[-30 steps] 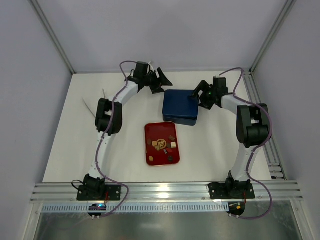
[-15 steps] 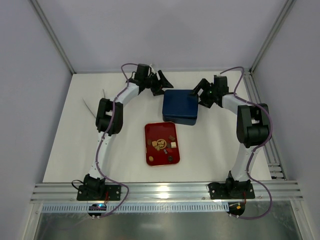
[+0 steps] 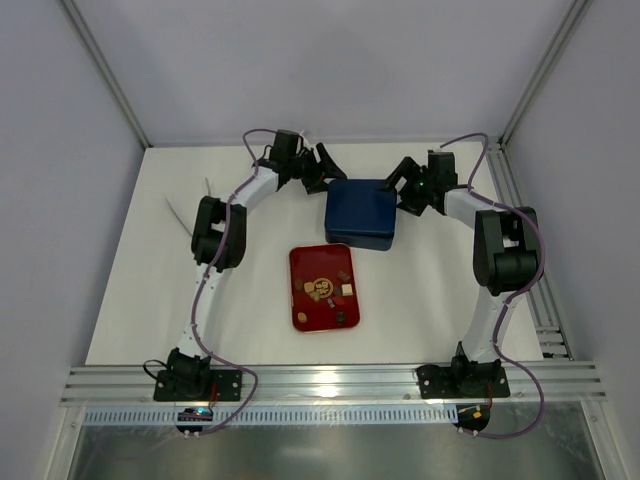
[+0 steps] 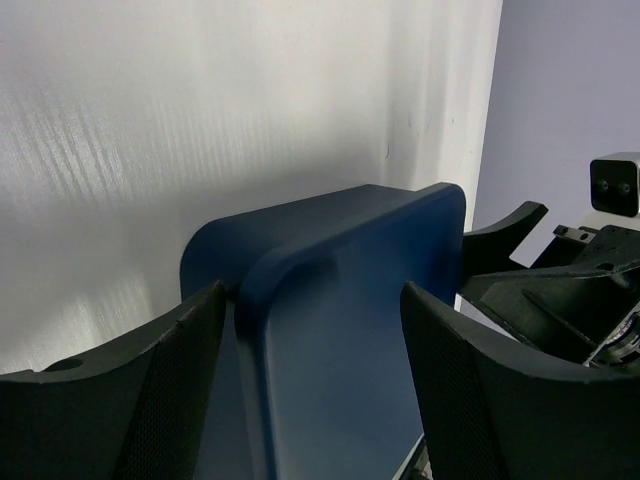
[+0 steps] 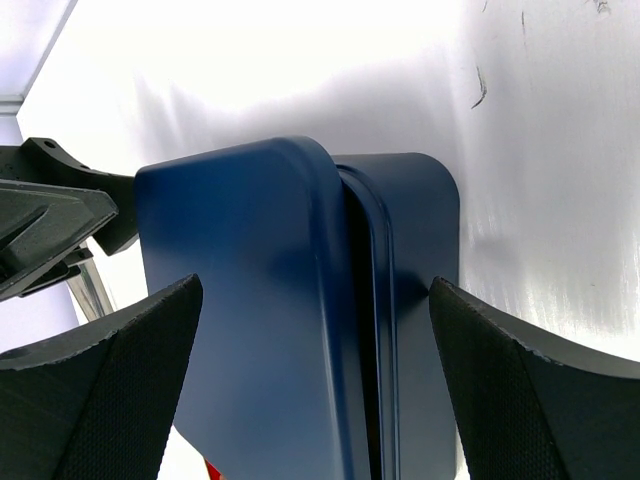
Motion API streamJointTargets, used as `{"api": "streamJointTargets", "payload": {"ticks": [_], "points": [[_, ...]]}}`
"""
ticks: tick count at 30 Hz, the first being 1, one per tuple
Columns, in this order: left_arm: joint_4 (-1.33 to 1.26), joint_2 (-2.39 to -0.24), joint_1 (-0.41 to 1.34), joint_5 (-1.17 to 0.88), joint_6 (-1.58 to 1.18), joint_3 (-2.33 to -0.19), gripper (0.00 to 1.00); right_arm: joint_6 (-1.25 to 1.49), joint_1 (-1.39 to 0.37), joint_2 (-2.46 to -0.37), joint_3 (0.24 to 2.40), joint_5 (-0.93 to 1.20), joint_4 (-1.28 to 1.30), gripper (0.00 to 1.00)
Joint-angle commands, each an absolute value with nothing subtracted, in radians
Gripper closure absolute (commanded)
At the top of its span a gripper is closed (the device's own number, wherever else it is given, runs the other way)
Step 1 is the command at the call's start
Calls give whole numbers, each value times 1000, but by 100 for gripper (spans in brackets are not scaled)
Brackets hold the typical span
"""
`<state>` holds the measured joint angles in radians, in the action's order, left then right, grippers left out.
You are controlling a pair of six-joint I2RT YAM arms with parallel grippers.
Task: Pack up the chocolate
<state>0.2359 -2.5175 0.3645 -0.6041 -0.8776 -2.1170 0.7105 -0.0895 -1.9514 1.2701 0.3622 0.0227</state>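
Several small pieces of chocolate point(image 3: 322, 288), brown, tan and cream, lie on the red tray point(image 3: 305, 312) in the middle of the table. Behind it stands the dark blue box point(image 3: 360, 215) with its lid on. In the right wrist view a dark gap shows between the lid point(image 5: 240, 300) and the base point(image 5: 420, 260). My left gripper point(image 3: 322, 172) is open at the box's far left corner, its jaws either side of the lid's edge point(image 4: 330, 330). My right gripper point(image 3: 405, 192) is open at the box's far right side, with the box between its jaws. Neither holds chocolate.
A thin white strip point(image 3: 176, 213) lies on the table left of the left arm. Aluminium frame posts and grey walls close in the back and sides. A rail point(image 3: 330, 380) runs along the near edge by the arm bases.
My left gripper has slid a little closer to the box's far left corner. The right gripper has stayed in place at the box's right side. Box, tray and chocolate have not moved.
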Motion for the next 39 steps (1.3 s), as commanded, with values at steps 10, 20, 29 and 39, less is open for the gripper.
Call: {"api": "streamJointTargets", "payload": {"ticks": [10, 20, 29, 39], "points": [[202, -2398, 374, -633, -857, -2118, 31, 695, -89, -1924, 1282, 371, -20, 6], [213, -2398, 379, -657, -861, -2120, 31, 695, -89, -1896, 1258, 371, -25, 6], [259, -2411, 382, -632, -836, -2126, 32, 695, -90, -1852, 1229, 365, -22, 6], [308, -2378, 377, -558, -798, -2118, 32, 681, -97, -1832, 1232, 350, 41, 6]]}}
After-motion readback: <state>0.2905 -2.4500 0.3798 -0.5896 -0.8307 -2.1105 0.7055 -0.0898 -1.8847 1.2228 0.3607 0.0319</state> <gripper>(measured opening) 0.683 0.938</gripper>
